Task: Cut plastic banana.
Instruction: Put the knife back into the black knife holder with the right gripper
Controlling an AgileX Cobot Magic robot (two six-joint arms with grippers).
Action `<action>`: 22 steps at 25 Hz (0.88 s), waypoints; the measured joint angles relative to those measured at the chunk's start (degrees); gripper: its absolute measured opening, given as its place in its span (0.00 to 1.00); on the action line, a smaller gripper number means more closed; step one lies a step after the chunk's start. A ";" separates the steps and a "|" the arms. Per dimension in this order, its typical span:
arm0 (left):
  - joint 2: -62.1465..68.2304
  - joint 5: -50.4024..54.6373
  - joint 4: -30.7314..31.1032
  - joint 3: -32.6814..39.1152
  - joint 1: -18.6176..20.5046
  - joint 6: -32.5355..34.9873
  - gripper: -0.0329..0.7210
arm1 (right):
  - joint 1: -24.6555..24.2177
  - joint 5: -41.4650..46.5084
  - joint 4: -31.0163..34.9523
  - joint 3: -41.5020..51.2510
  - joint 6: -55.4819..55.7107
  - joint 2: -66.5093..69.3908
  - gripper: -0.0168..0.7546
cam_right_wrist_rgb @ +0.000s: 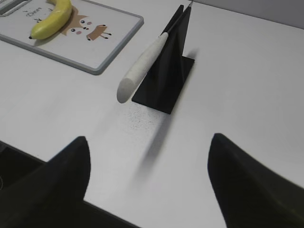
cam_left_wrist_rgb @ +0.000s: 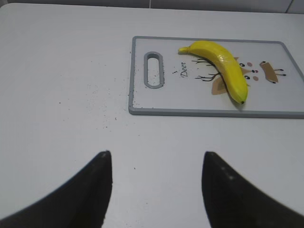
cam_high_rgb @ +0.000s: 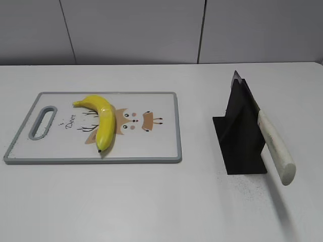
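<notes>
1. One plastic banana [cam_high_rgb: 102, 123] lies on its side on the cutting board [cam_high_rgb: 161, 146], over the board's printed deer drawing, with its stem toward the board's far edge and its dark tip toward the near edge.
2. One cutting board, white with a grey rim and a slot handle at its left end, lies flat on the white table [cam_high_rgb: 151, 201].
3. Two grippers show, each only in its own wrist view. The left gripper [cam_left_wrist_rgb: 156, 185] hovers over bare table on the near side of the board, well apart from the banana, with its fingers spread wide and nothing between them.
4. The right gripper [cam_right_wrist_rgb: 147, 180] hangs above the table well to the right of the board, likewise released and empty, with the banana far off at the upper left of its view.
5. One knife [cam_high_rgb: 272, 143] with a white handle rests slanted in one black stand [cam_high_rgb: 239, 136], to the right of the board, handle end jutting out past the stand, toward the camera.
</notes>
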 joint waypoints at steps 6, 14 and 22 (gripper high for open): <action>0.00 0.00 0.00 0.00 -1.71 0.00 0.82 | -7.43 0.00 0.00 0.00 0.00 0.00 0.78; 0.00 0.00 0.00 0.00 -3.50 0.00 0.82 | -18.38 0.00 0.00 0.00 0.00 -0.07 0.78; 0.00 0.00 0.00 0.01 -3.56 0.00 0.82 | -19.51 0.00 0.00 0.00 0.00 -0.07 0.78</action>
